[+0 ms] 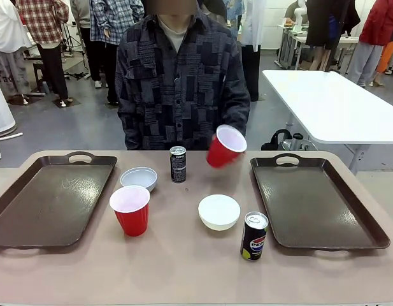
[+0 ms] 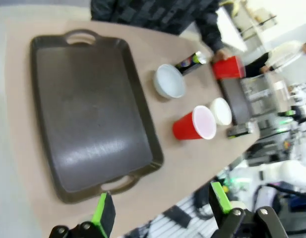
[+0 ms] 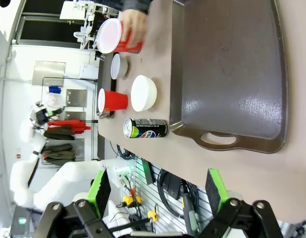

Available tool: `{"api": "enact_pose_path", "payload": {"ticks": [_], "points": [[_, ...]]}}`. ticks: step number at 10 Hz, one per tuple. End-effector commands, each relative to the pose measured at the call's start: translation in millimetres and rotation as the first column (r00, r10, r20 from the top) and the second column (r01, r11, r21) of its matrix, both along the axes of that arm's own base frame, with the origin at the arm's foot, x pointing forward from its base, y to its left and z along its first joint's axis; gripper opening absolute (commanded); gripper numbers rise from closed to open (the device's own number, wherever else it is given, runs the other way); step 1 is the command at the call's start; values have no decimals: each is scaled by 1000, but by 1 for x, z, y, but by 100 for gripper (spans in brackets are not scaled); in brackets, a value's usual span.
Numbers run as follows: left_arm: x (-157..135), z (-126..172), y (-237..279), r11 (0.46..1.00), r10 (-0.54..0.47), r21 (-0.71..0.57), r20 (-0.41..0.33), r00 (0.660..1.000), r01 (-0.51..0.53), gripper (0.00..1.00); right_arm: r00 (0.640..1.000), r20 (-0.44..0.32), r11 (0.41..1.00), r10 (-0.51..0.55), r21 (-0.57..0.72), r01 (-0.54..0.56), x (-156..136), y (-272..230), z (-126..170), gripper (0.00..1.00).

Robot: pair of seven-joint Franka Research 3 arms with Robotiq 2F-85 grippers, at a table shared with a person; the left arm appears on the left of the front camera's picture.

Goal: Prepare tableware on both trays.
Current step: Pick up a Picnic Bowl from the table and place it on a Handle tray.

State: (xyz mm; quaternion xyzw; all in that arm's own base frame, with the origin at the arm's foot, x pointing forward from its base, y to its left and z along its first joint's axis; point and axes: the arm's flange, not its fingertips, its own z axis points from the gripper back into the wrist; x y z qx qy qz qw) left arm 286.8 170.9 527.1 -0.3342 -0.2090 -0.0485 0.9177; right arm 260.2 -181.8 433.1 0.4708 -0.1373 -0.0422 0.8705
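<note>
Tan table (image 1: 183,274) | person's hand (image 3: 134,24) grips tilted red cup (image 1: 225,147), far edge

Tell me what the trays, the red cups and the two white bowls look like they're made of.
Left tray and right tray: likely moulded plastic, dark brown, semi-gloss, with scuffs catching the light. Standing red cup and tilted red cup: thin-walled glossy plastic by the look, white inside. Near bowl and far bowl: smooth white, plastic or ceramic; the look leaves it open.
</note>
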Motion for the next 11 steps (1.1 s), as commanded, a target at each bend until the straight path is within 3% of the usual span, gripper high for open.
{"api": "enact_pose_path", "payload": {"ticks": [1, 3, 5, 7, 10, 11], "points": [[25, 21, -61, 964, 24, 267, -16, 1000, -19, 100, 1000, 8, 1000, -1, 12, 1, 1, -1, -1, 100], [50, 31, -134, 895, -26, 444, -30, 999, 37, 100, 1000, 8, 1000, -1, 12, 1, 1, -1, -1, 100], [88, 8, -203, 816, 17, 577, -30, 999, 4, 100, 1000, 8, 1000, -1, 12, 1, 1, -1, -1, 100], [107, -24, -254, 783, 18, 621, -70, 997, 29, 100, 1000, 8, 1000, -1, 12, 1, 1, -1, -1, 100], [135, -69, -292, 802, 18, 597, -81, 997, 34, 100, 1000, 8, 1000, -1, 12, 1, 1, -1, -1, 100], [140, -69, -292, 811, 31, 585, -85, 996, 24, 100, 1000, 8, 1000, -1, 12, 1, 1, -1, -1, 100]]}}
